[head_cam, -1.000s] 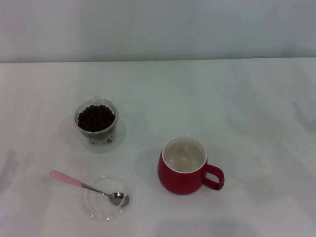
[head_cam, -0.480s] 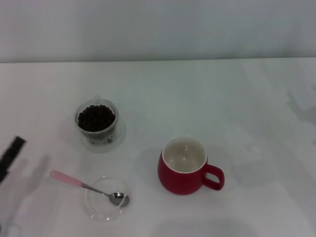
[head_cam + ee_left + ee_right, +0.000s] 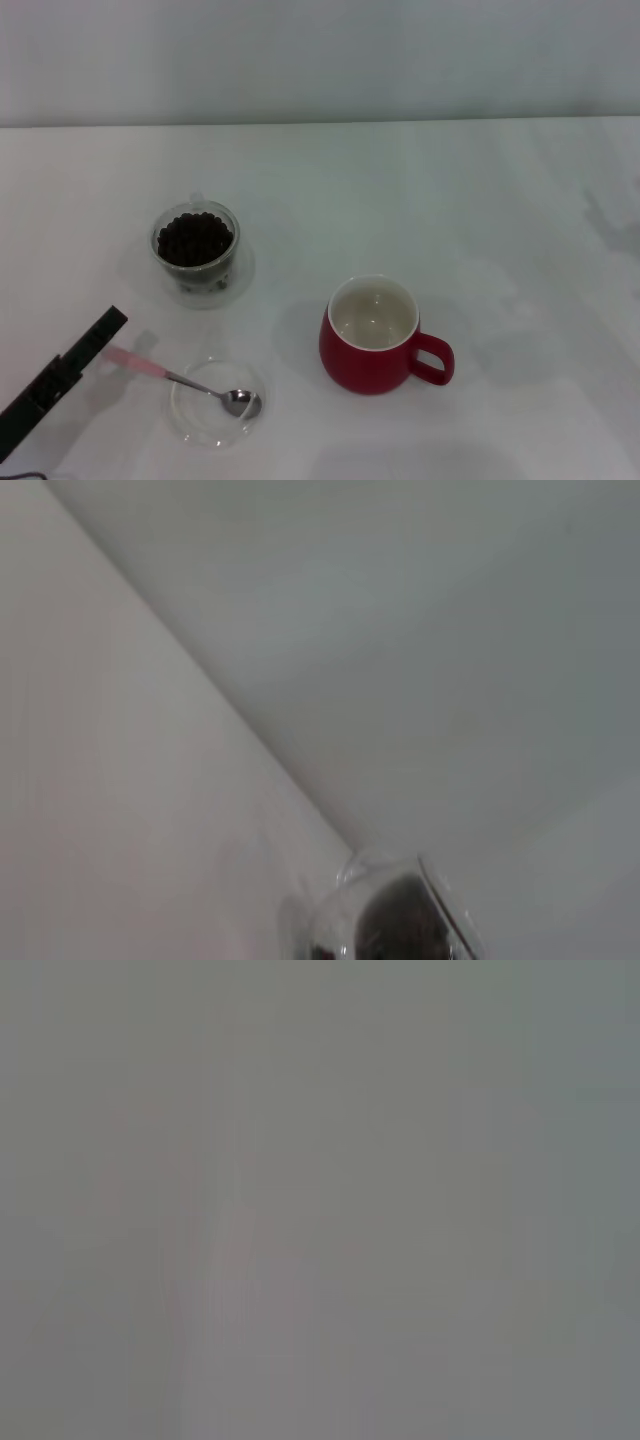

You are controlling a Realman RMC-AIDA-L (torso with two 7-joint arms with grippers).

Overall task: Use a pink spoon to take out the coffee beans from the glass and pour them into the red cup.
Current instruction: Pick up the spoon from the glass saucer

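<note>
The pink spoon (image 3: 133, 364) lies at the front left, its silver bowl resting in a flat clear glass dish (image 3: 196, 422). The glass (image 3: 196, 262) stands behind it, filled with dark coffee beans (image 3: 195, 238); it also shows in the left wrist view (image 3: 395, 925). The red cup (image 3: 367, 350) stands to the right of the dish with its handle pointing right, and its off-white inside is empty. My left gripper (image 3: 106, 328) reaches in from the front left corner, its black tip over the end of the spoon's pink handle. My right gripper is out of view.
The white table (image 3: 450, 200) runs back to a pale wall. The right wrist view shows only a blank grey surface.
My left gripper has come in from the left edge, moving right and towards the spoon's handle end. The spoon, glass and cup have not moved.
</note>
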